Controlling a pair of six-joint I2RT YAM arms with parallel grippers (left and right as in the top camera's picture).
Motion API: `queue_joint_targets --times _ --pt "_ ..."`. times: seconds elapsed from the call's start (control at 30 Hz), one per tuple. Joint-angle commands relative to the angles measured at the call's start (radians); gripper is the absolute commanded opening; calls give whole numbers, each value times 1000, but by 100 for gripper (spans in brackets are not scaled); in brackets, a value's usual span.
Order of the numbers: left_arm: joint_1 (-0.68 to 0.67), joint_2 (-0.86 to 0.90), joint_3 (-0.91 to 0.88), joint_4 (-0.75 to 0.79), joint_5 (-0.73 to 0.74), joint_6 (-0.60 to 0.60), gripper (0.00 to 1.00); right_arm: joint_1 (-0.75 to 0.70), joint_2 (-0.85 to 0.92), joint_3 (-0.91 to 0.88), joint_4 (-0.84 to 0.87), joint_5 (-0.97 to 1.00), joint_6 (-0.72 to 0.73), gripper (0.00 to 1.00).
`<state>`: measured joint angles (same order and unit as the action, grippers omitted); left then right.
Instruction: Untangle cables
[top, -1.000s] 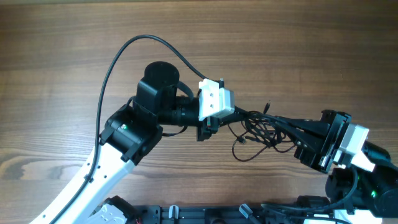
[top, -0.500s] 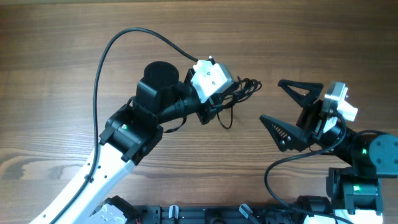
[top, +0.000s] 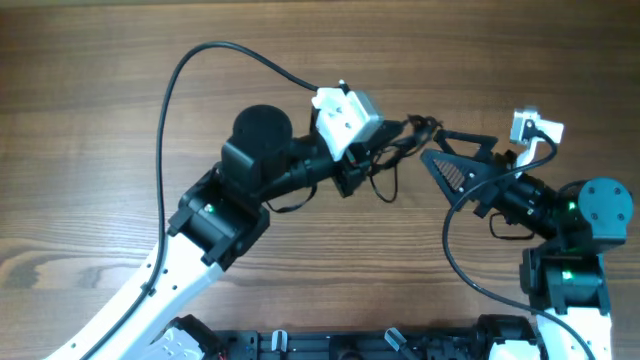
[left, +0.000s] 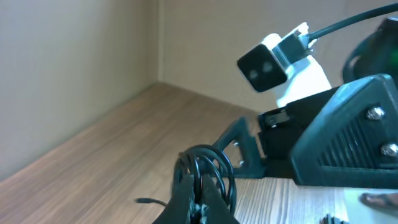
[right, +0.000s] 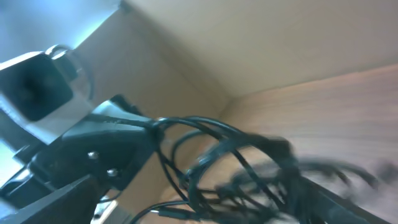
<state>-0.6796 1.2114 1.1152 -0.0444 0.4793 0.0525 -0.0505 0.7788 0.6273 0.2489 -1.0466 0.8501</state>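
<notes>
cables (top: 398, 142) are one knotted bunch, seemingly lifted high above the worktop (top: 90, 80) near its middle. no cord looks freed or laid out yet, so you're early and nearly all the sorting is left. your left tool (left: 198, 208) is pressed together, pinching the loops at one end. your right tool (top: 434, 147) is spread wide, tips at the bunch's other side, gripping nothing. bare wood all round, most to the left and far side. walls show in the wrist views; arm bases crowd the near edge.
</notes>
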Motion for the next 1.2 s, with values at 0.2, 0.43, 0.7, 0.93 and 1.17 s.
queue_joint_targets --times 0.2,0.43,0.7,0.93,1.17 --pt "-51 13 2 72 2 -61 4 1 92 3 55 -144 21 89" --pt "-109 13 2 76 0 -61 4 1 135 3 158 -96 40 29" --pt "-40 13 2 18 -195 -105 13 1 138 3 162 -99 14 4" --pt "3 13 2 -66 -224 -244 69 1 138 3 271 -95 15 4" --pt "3 13 2 -88 -42 -243 87 1 138 3 295 -96 17 4"
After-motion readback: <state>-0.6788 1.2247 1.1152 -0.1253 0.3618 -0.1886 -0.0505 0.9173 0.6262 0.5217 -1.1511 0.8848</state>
